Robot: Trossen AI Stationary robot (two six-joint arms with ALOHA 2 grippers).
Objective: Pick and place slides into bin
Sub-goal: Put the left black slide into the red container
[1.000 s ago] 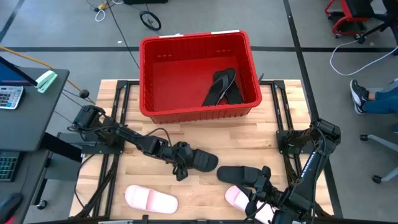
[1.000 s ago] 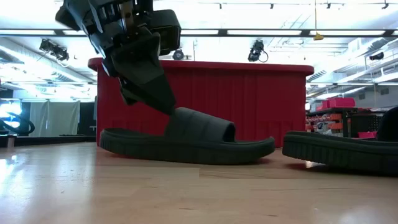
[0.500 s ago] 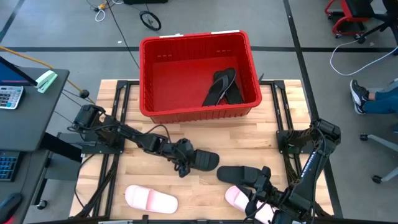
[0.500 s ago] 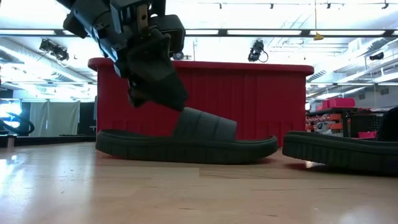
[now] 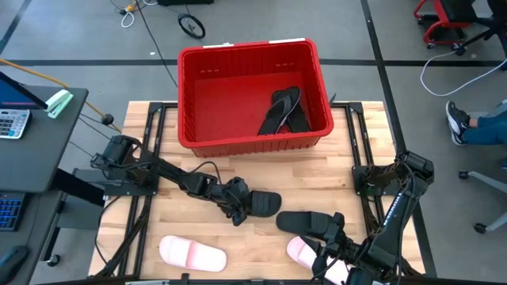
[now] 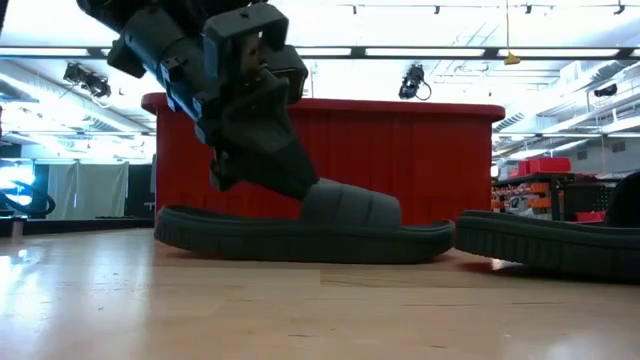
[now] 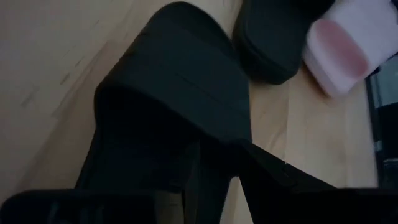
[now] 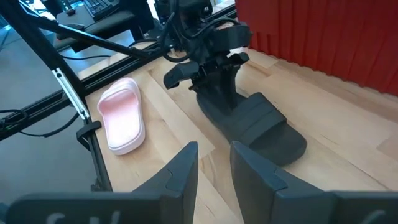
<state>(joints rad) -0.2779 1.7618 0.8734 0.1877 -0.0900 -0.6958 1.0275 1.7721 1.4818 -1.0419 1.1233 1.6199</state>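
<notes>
A black slide (image 5: 261,203) lies sole-down on the wooden table (image 5: 190,158). My left gripper (image 5: 237,209) is partly shut and stands at its heel end, reaching toward the broad strap (image 6: 350,205). My right gripper (image 8: 214,165) is open and empty, hovering near the table's front right (image 5: 329,239). Below it lie another black slide (image 5: 305,221) and a pale pink slide (image 5: 301,251). A second pink slide (image 5: 192,253) lies at the front left. The red bin (image 5: 253,131) at the far side holds two black slides (image 5: 282,111). My left gripper comes slanting down from the table's left onto the black slide's footbed, at the strap's open heel-side edge (image 6: 305,190). In the left wrist view one finger (image 7: 273,169) lies outside the slide's side over the wood. I cannot tell whether the other is under the strap. The slide rests flat on the table.
A side desk with a calculator (image 5: 12,123) stands left of the table. A person's leg and shoe (image 5: 459,123) show at the far right, off the table. Bare wood lies between the bin and the slides.
My left gripper has gone toward the table's right edge, along the black slide's footbed up to the strap. The slide has slid a little to the right with it and stays flat on the table.
</notes>
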